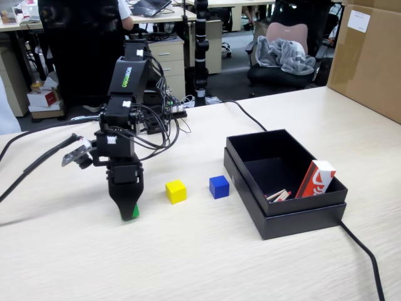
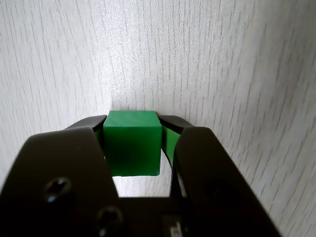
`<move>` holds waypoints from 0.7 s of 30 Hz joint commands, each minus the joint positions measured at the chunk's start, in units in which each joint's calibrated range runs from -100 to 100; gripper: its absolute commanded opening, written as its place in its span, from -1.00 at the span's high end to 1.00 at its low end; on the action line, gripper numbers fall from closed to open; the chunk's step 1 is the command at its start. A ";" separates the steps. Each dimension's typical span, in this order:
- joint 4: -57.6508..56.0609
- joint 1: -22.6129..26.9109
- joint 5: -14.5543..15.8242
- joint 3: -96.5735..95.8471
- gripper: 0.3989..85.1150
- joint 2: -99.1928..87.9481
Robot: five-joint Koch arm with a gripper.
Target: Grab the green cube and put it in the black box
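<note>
The green cube [image 2: 132, 143] sits between my gripper's [image 2: 133, 121] two black jaws in the wrist view, and both green-lined jaws press against its sides. In the fixed view the gripper [image 1: 129, 212] points straight down at the left of the table, its tip at the wooden surface, and only a sliver of the green cube [image 1: 135, 211] shows beside it. The black box [image 1: 285, 210] stands open to the right, well apart from the gripper.
A yellow cube [image 1: 176, 191] and a blue cube [image 1: 218, 187] lie between the gripper and the box. A red-and-white packet [image 1: 315, 179] leans inside the box. A brown carton [image 1: 369, 56] stands at the back right, and a black cable [image 1: 363, 251] runs past the box.
</note>
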 commanded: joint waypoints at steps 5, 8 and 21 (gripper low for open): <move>-0.82 0.78 1.07 -5.92 0.99 -17.66; -0.99 2.49 2.20 -10.00 0.99 -30.63; -7.47 23.64 17.63 -2.84 0.99 -49.79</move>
